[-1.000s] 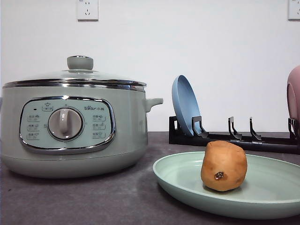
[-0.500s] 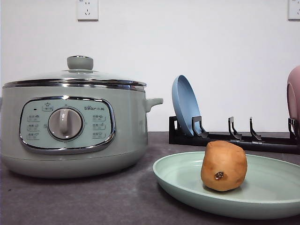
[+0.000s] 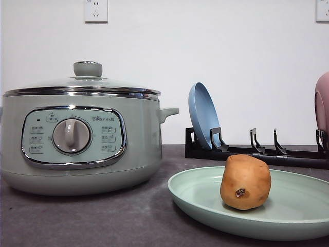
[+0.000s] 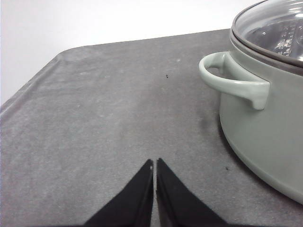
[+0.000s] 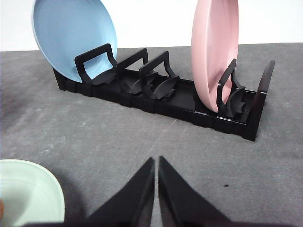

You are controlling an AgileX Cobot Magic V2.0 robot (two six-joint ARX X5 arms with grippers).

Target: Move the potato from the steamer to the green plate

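Front view: dark grey tabletop (image 3: 103, 216) w/ white wall (image 3: 231, 51) behind, carrying two sockets. Steamer (image 3: 77, 139) sitting at left, glass lid (image 3: 87, 82) on. Potato (image 3: 245, 182) standing upright on green plate (image 3: 298, 216), at right. Black dish rack (image 3: 257, 152) behind, holding blue plate (image 3: 203, 116) & pink plate (image 3: 322, 103) on edge. Left gripper (image 4: 155, 164) hovering over bare tabletop beside steamer handle (image 4: 232, 82), tips pressed together, gripping nothing. Right gripper (image 5: 156, 162) likewise, facing rack.

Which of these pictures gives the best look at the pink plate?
The right wrist view: the pink plate stands on edge in the black dish rack, seen almost whole. The front view catches just a sliver at its right edge. The left wrist view faces the steamer instead.
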